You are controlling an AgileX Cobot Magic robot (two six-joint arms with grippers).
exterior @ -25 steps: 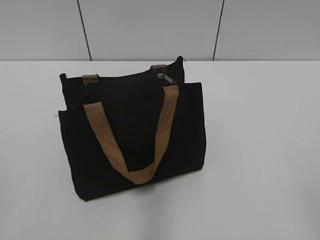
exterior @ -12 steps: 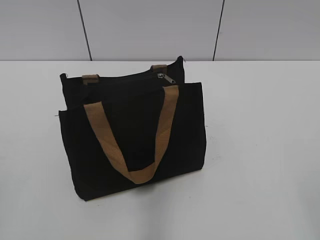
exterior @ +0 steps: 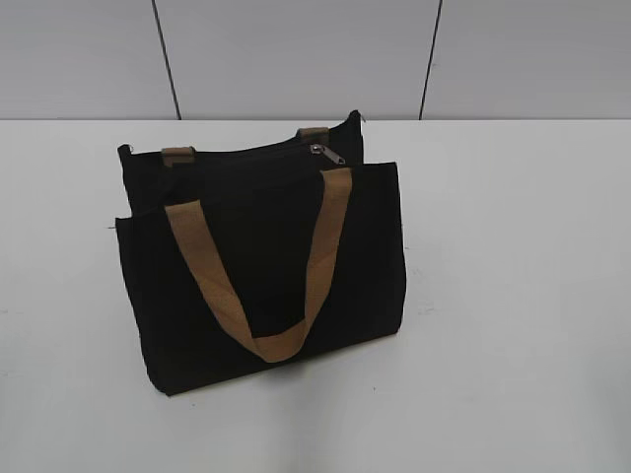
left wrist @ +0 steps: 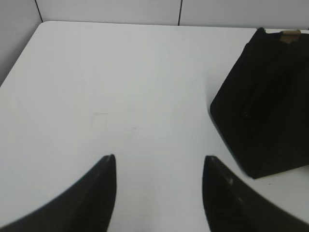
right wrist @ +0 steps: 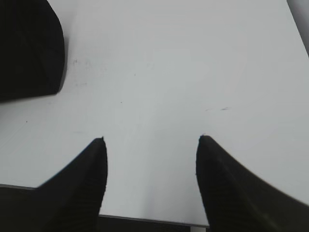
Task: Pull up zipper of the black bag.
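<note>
Left hand (left wrist: 159, 159) and right hand (right wrist: 150, 138) both wide, empty, apart from the black bag (exterior: 261, 261).

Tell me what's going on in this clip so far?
Nothing is being handled yet. The black bag stands on the white table, one tan handle draped down its front, and the zipper slider sits near the right end of the top edge. The left gripper and right gripper both hover over bare table on either side of the bag, jaws open and empty.
</note>
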